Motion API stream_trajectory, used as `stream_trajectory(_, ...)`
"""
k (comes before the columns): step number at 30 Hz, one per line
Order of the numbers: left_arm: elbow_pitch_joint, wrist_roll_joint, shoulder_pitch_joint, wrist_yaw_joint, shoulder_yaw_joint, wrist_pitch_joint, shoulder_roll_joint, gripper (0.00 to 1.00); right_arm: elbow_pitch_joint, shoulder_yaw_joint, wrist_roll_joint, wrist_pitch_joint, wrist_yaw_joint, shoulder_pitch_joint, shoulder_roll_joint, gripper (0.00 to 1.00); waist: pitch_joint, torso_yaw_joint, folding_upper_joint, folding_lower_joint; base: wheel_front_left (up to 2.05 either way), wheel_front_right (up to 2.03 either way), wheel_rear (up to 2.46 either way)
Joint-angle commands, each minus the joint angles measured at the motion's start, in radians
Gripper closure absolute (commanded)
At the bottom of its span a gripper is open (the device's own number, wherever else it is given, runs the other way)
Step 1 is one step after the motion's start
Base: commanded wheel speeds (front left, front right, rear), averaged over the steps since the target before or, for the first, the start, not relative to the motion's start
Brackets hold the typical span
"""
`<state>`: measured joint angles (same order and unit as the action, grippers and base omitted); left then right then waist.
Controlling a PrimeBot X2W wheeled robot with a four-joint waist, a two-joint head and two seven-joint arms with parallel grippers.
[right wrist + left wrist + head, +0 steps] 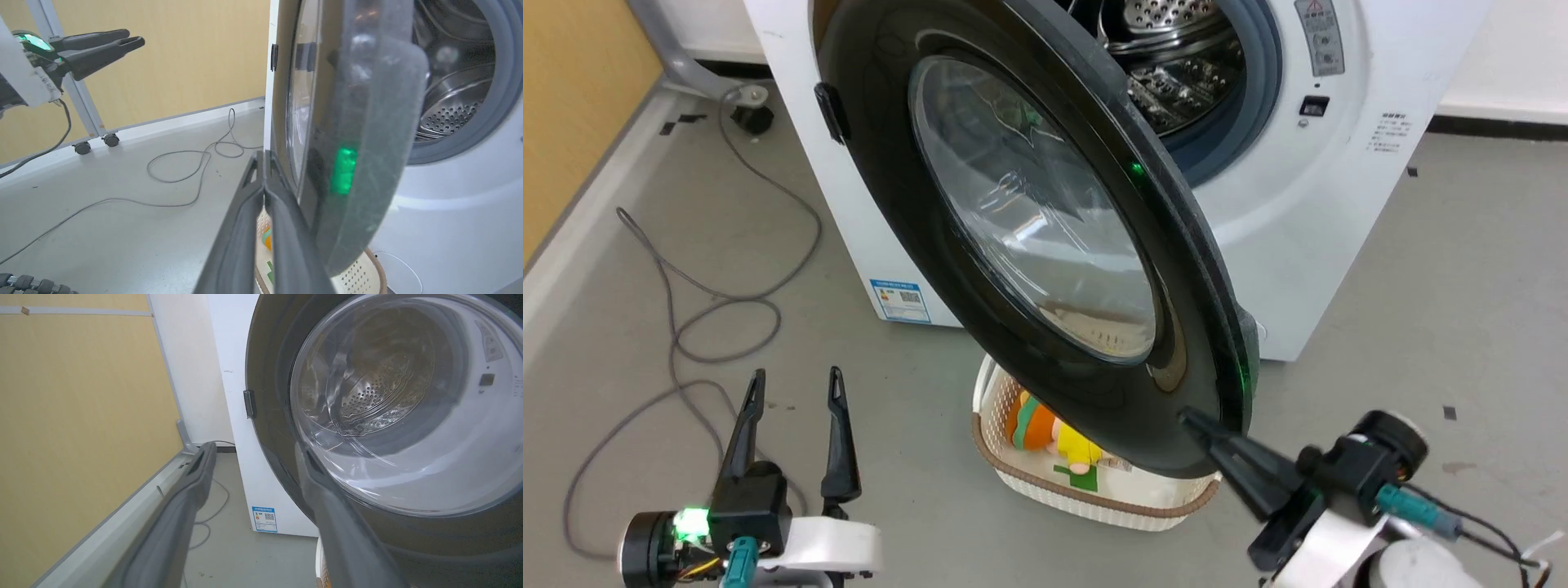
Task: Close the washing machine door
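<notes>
Large round washing machine door (1029,212), glossy black rim, bulging glass, hangs half open; right gripper (1192,423) clenched, empty, tips at its outer lower rim (nearer arm); left gripper (796,376) spread, well apart.

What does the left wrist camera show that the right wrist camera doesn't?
Left wrist view: a blue-and-white label on the front of the white washing machine. Right wrist view: the shut right end effector and two black castors. Both: the large round glossy black door with clear glass centre, the perforated steel drum, the open left end effector.
</notes>
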<state>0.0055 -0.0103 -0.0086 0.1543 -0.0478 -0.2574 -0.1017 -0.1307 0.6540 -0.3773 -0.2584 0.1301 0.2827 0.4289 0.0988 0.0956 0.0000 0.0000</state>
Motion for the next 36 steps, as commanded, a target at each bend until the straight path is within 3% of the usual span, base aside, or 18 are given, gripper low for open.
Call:
stream_trajectory(1, 0.001, 0.009, -0.02, 0.0, -0.003, -0.004, 0.002, 0.0, -0.018, -0.019, 0.006, -0.003, 0.001, -0.003, -0.014, 1.0, 0.01, -0.002, 0.0, 0.0, 0.0, 0.0, 0.0)
stream_trajectory(12, -0.006, 0.012, -0.085, 0.016, -0.028, -0.004, 0.008, 0.0, -0.098, -0.23, 0.012, -0.003, 0.001, 0.092, -0.046, 1.0, 0.114, 0.012, 0.0, 0.0, 0.0, 0.0, 0.0)
stream_trajectory(18, -0.01, 0.007, -0.131, 0.029, -0.046, -0.004, 0.017, 0.0, -0.196, -0.354, 0.028, -0.003, 0.001, 0.228, -0.036, 1.0, 0.193, 0.04, 0.0, 0.0, 0.0, 0.0, 0.0)
stream_trajectory(36, -0.031, -0.002, -0.199, 0.052, -0.073, -0.004, 0.034, 0.0, -0.528, -0.417, 0.067, -0.003, 0.001, 0.578, 0.015, 1.0, 0.298, 0.091, 0.0, 0.0, 0.0, 0.0, 0.0)
